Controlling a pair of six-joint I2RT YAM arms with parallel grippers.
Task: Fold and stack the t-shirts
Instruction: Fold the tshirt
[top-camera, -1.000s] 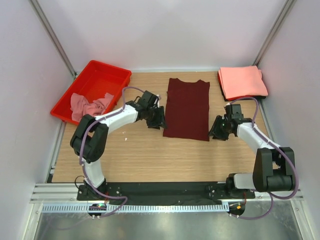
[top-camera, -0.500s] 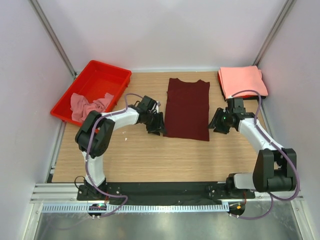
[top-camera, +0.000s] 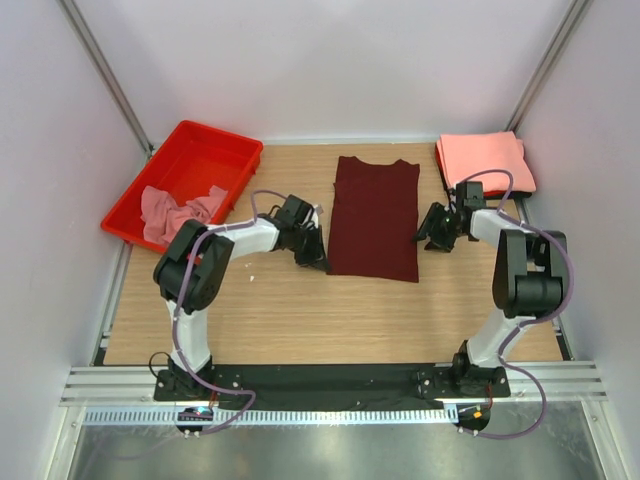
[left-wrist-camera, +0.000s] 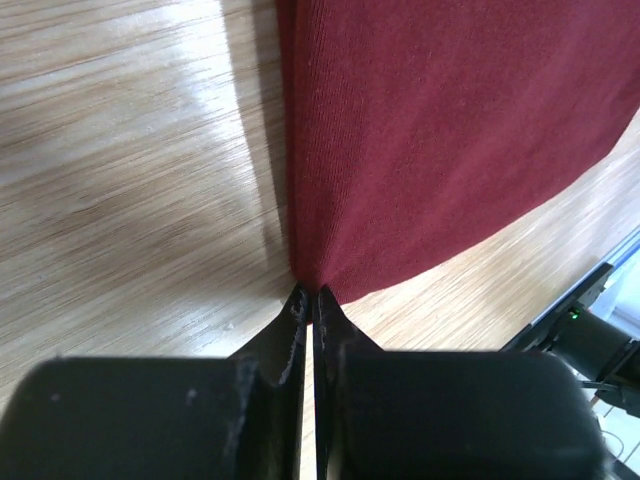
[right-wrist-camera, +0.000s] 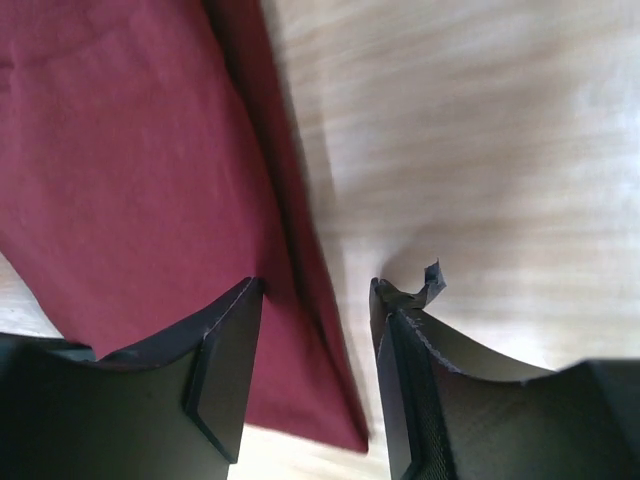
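The left gripper's two black fingers are pressed together with only a hairline between them. Their tips meet on the left edge of the dark maroon t-shirt, close to its near corner, and the cloth runs down to a point in that pinch. Just above the tips the edge is raised slightly and throws a shadow onto the wooden table.

The right gripper stands about half open and grips nothing. It straddles the shirt's right edge, with one finger over the maroon cloth and the other over bare wood. A small torn flap sticks up from that second fingertip.

In the top view the maroon shirt lies flat in the middle of the table as a long narrow rectangle. Its collar points toward the far side and its sleeves are tucked in. The two arms reach in from either side at its near half.

A folded salmon-pink t-shirt sits at the far right corner. A crumpled dusty pink t-shirt lies at the near end of the red tray on the far left.
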